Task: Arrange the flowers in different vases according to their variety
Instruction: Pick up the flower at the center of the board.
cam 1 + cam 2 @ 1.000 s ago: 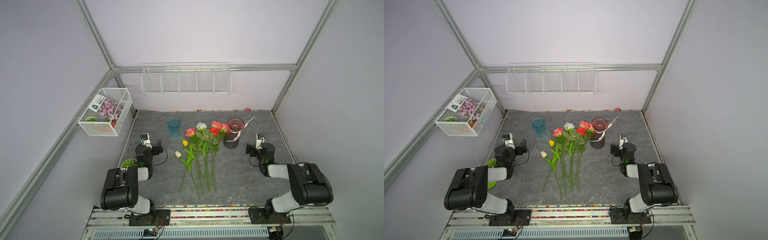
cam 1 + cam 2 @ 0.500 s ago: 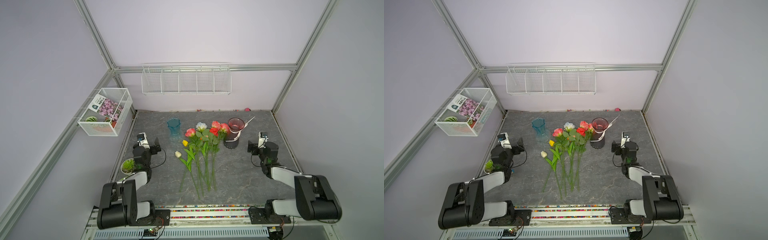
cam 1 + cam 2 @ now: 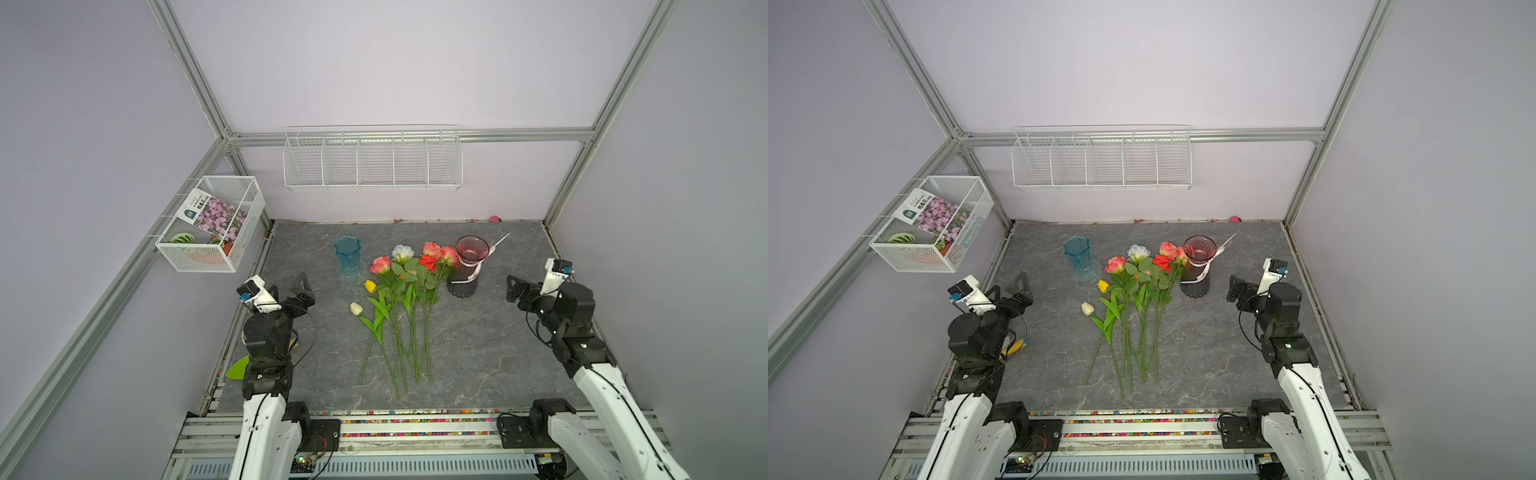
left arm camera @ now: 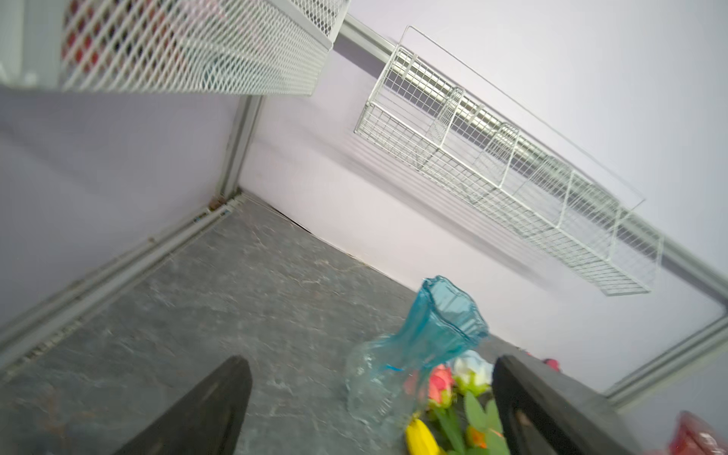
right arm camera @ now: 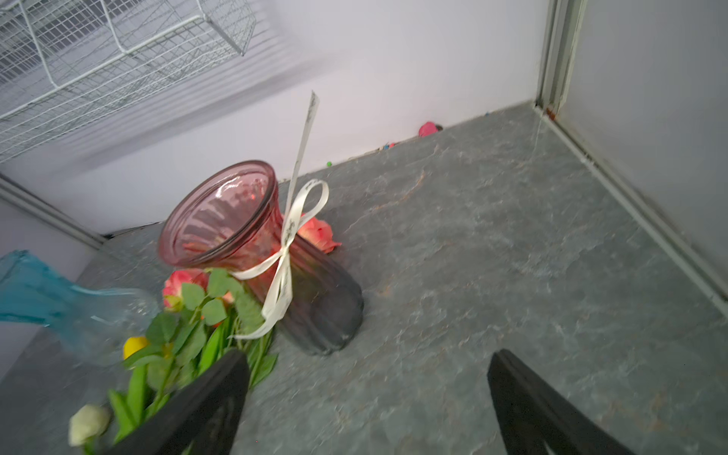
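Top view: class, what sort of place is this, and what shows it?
Probably a robot test cell: two arms on a rail, bare panels in a metal frame, flowers and vases laid out.

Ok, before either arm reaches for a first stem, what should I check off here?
1. Left gripper: jaws open, empty: ok.
2. Right gripper: jaws open, empty: ok.
3. Blue vase upright and empty: ok.
4. Pink vase upright and empty: ok.
5. Flowers all lying on the table, none in a vase: ok.
6. Each one free to lift alone: not ok, they overlap in a bunch.
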### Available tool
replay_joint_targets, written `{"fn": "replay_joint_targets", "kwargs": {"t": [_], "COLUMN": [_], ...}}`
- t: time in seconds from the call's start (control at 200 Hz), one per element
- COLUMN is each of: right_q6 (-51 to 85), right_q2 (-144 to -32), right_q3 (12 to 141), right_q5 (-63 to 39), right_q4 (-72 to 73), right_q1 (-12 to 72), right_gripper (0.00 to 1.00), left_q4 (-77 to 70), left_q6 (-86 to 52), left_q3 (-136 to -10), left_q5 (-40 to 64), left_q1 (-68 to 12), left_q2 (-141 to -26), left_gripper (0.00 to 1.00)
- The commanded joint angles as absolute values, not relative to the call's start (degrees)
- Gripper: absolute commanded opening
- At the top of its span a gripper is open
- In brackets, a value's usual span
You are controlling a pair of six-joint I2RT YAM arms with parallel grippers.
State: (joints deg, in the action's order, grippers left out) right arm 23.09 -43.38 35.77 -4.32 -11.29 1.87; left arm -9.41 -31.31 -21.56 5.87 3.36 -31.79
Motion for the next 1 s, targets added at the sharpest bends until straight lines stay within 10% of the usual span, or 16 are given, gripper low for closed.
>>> {"fn": "replay_joint_targets", "kwargs": {"t": [0.0, 0.375, 0.705, 0.995], "right_q6": [28.49, 33.04, 32.24, 30.93], "right_q2": [-40.40, -34.16, -44.90, -72.27], "right_q3": [35.96, 27.20, 32.06, 49.19], "right_q5": [-11.85, -25.29, -6.19, 9.05], "right_q4": [-26.25, -23.75, -23.45, -24.47], "right_q1": [2.02, 6.38, 29.61, 46.29], "right_gripper": [0.99, 0.84, 0.55, 0.49], "left_q4": [-1.82, -7.56, -10.52, -8.80], "left_q6": [-42.17, -47.80, -50.18, -49.57], "left_q3": [-23.37, -18.11, -14.47, -14.07], "left_q5": [16.05, 24.47, 20.00, 25.46], "left_q1": [3.25, 3.41, 3.35, 3.25], "left_q2": [-29.63, -40.07, -43.41, -37.32], "left_gripper": [1.00, 1.00, 1.00, 1.00]}}
